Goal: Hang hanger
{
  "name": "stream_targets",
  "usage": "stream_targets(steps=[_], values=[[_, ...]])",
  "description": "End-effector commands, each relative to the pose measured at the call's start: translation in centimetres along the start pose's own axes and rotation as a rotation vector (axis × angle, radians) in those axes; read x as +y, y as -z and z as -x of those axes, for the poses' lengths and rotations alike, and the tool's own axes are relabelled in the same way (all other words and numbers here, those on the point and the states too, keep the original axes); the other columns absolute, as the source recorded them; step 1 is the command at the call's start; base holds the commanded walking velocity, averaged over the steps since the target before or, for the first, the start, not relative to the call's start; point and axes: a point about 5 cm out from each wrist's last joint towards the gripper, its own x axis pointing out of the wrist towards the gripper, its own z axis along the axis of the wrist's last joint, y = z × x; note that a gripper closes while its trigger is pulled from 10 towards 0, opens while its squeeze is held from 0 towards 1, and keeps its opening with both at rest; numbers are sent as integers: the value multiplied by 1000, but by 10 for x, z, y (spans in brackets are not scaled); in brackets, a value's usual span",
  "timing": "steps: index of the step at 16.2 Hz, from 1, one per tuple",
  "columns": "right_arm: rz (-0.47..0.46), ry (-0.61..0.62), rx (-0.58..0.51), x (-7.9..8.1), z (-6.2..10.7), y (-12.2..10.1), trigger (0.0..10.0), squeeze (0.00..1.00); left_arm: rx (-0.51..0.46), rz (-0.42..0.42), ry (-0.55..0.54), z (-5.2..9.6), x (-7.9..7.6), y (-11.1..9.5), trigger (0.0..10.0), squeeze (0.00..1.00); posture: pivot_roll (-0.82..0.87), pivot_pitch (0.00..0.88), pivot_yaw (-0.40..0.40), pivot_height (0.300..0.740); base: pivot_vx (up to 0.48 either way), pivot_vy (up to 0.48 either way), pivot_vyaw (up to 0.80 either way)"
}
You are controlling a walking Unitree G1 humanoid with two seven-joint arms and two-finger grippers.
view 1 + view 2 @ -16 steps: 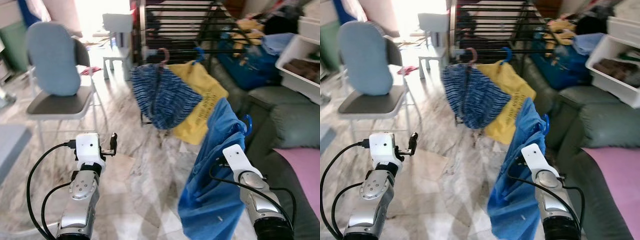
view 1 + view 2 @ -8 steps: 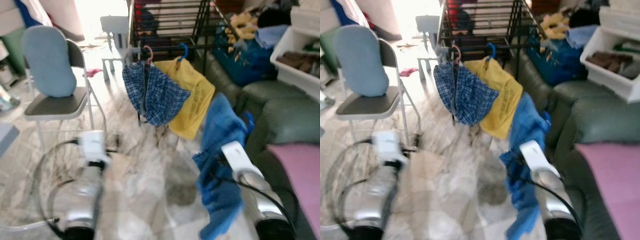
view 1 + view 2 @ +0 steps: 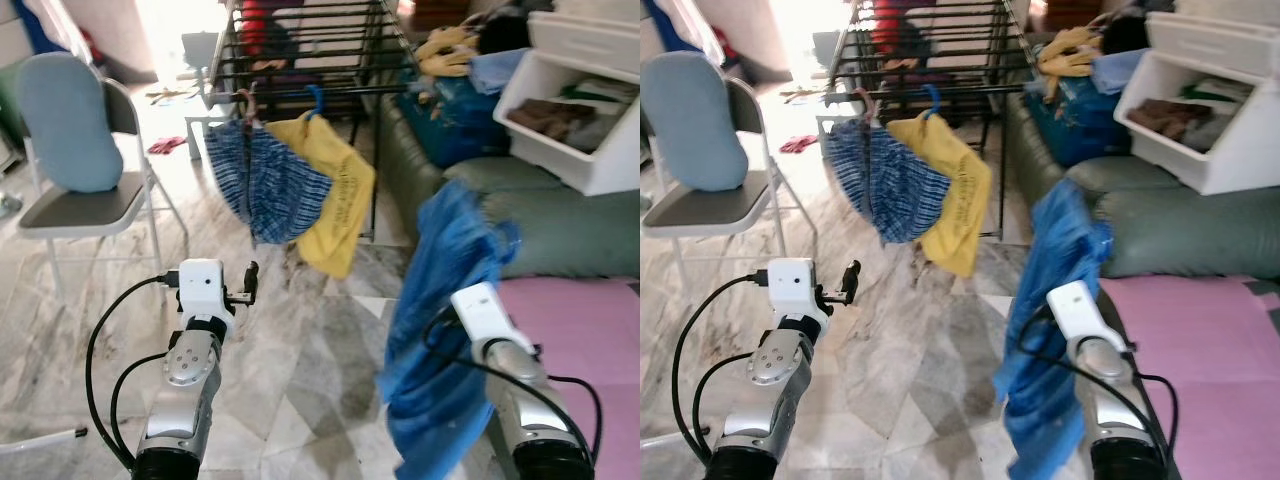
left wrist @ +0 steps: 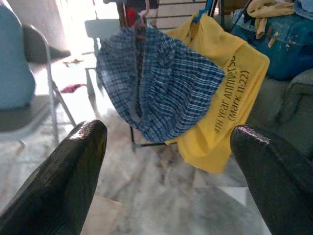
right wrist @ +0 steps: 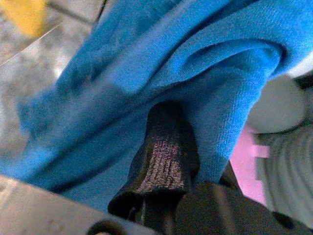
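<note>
A blue garment (image 3: 440, 300) hangs from my right gripper (image 5: 168, 147), which is shut on its bunched top; the hanger's blue hook sticks out of the cloth at the right. It sits low right, in front of the sofa. Ahead at centre left stands a black drying rack (image 3: 300, 60). On its front rail hang a blue plaid garment (image 3: 255, 185) on a pink hook and a yellow shirt (image 3: 335, 200) on a blue hook. My left gripper (image 4: 166, 161) is open and empty, raised low left and pointing at the plaid garment (image 4: 161, 93).
A folding chair with a blue cushion (image 3: 65, 140) stands at the left. A green sofa (image 3: 560, 230) with a pink mat (image 3: 590, 330) runs along the right, a white bin (image 3: 580, 110) and a blue bag (image 3: 450, 110) behind it. Marble floor (image 3: 310, 360) lies between me and the rack.
The whole view has shifted: the rack and chair now sit further left and the sofa shows more. The blue garment has swung about in my right gripper. My left gripper stays open.
</note>
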Motion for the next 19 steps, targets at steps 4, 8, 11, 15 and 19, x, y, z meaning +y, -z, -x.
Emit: stream_targets(steps=[4, 8, 11, 15, 19], values=[[-49, -87, -85, 10, 7, -12, 10000, 0, -14, -94, -66, 7, 29, 0, 10000, 0, -103, 0, 63, 740, 0, 0, 0], [-53, -180, -74, 12, 21, 1, 10000, 0, 28, -120, -19, 25, 57, 7, 10000, 0, -109, 0, 59, 740, 0, 0, 0], [-52, -202, -61, -1, 23, 5, 10000, 0, 57, -154, 1, 38, 63, 14, 10000, 0, -106, 0, 56, 740, 0, 0, 0], [-57, -204, -81, -4, 28, 6, 10000, 0, 66, -127, 31, 43, 62, 18, 10000, 0, -105, 0, 58, 740, 0, 0, 0], [-53, -220, -95, 5, 28, 2, 10000, 0, 43, -79, 42, 30, 50, 14, 10000, 0, -124, 0, 61, 740, 60, 0, 0]])
